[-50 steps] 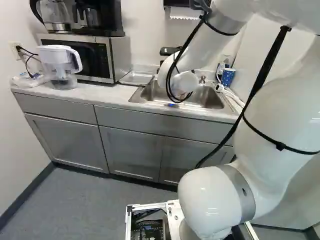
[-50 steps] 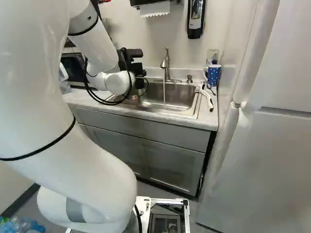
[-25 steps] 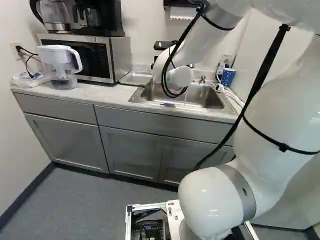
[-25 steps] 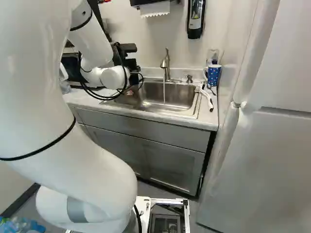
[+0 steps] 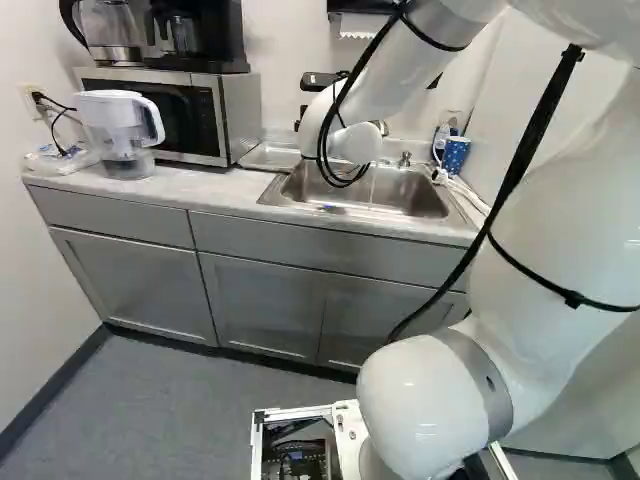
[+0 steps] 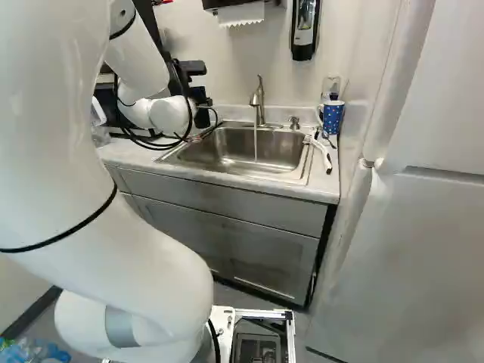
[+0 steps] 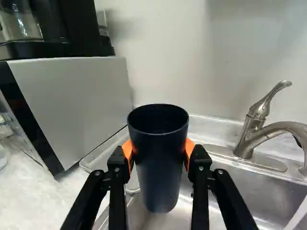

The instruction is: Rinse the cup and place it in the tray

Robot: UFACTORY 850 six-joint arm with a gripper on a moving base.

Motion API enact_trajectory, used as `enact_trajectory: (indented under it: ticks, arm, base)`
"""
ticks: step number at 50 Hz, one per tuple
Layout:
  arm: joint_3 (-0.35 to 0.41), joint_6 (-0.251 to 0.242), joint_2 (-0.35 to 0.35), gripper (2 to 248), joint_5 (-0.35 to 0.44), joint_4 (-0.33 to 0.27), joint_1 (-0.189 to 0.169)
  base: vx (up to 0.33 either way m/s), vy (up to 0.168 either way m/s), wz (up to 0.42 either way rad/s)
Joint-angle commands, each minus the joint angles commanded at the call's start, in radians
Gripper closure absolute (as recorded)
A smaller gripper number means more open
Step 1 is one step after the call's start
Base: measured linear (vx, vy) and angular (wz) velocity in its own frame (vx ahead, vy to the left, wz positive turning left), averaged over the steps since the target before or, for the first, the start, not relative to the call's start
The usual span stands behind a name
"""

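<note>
The arm (image 6: 144, 64) is shifting left, away from the faucet (image 6: 258, 102); its gripper (image 6: 201, 117) is holding the dark cup (image 7: 158, 163) upright between both pads, near the tray (image 5: 270, 156). Water (image 6: 255, 145) is streaming into the sink (image 6: 286, 149).

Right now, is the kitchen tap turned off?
No, the right base view shows a thin stream of water falling from the tap into the sink.
</note>
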Motion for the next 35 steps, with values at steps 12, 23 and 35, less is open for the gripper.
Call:
enact_trajectory:
  ticks: [12, 23, 35]
  arm:
    - [0.0, 0.098, 0.0, 128, 0.0, 0.0, 0.0]
    - [0.0, 0.208, 0.0, 128, 0.0, 0.0, 0.0]
    - [0.0, 0.334, 0.0, 128, 0.0, 0.0, 0.0]
  base:
    - [0.0, 0.0, 0.0]
    - [0.0, 0.0, 0.0]
    - [0.0, 0.0, 0.0]
